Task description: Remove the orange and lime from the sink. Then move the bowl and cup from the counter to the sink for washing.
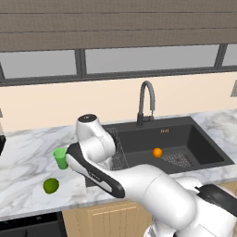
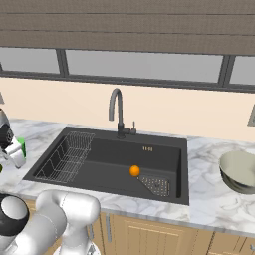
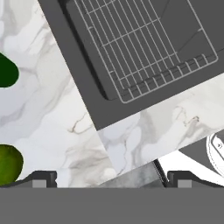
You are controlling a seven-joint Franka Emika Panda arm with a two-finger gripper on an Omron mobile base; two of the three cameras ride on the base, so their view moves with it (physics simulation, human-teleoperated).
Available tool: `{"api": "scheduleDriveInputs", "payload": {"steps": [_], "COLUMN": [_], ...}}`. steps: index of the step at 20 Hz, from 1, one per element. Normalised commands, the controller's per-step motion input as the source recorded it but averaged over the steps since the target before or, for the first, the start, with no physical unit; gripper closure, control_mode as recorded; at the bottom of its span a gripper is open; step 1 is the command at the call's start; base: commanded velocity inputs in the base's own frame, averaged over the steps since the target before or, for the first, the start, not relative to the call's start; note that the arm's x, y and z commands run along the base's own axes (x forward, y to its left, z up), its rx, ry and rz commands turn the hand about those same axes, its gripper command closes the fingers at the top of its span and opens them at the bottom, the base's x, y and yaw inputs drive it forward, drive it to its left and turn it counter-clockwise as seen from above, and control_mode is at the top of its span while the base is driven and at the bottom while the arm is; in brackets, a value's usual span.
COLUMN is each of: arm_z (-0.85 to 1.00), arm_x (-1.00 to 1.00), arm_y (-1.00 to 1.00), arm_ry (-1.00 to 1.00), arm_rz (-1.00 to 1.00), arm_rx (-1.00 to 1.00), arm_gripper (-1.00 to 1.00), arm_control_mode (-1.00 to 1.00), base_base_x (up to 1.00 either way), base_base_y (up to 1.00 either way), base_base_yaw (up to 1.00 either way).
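The orange (image 1: pixel 157 152) (image 2: pixel 134 171) lies on the floor of the dark sink (image 1: pixel 203 143) (image 2: pixel 107 157), near the drain. On the white counter (image 1: pixel 25 159), left of the sink, rests the lime (image 1: pixel 51 185) (image 3: pixel 8 164), with the light-green cup (image 1: pixel 59 158) (image 2: pixel 20 146) upright just behind it. Right of the sink, the pale bowl (image 2: pixel 241 172) stands on the counter. My gripper (image 3: pixel 111 178) is open and holds nothing. It looks down on the counter by the sink's front left corner, and the lime is to the left of its left fingertip (image 3: pixel 43 177).
A wire rack (image 1: pixel 119 150) (image 2: pixel 67 154) (image 3: pixel 144 48) fills the sink's left part. The curved faucet (image 1: pixel 146 104) (image 2: pixel 117 112) rises behind the basin. My own arm crosses in front of the sink's left edge. A dark green patch (image 3: pixel 6 70) at the hand view's left edge is too cropped to name.
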Motion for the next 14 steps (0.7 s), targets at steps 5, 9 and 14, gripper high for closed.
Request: {"api": "scheduleDriveInputs", "payload": {"steps": [5, 9, 14], "arm_z": [0.03, 0.01, 0.0], "arm_x": [0.0, 0.0, 0.0], "arm_y": [-0.39, -0.4, -0.42], "arm_ry": [0.0, 0.0, 0.0], "arm_rz": [0.0, -0.01, -0.02], "arm_rx": [-0.03, -0.03, -0.03], "arm_gripper": [-1.0, -1.0, -1.0], "arm_control_mode": [-1.0, -1.0, -1.0], "base_base_x": [0.0, 0.0, 0.0], "base_base_y": [0.0, 0.0, 0.0], "base_base_yaw": [0.0, 0.0, 0.0]}}
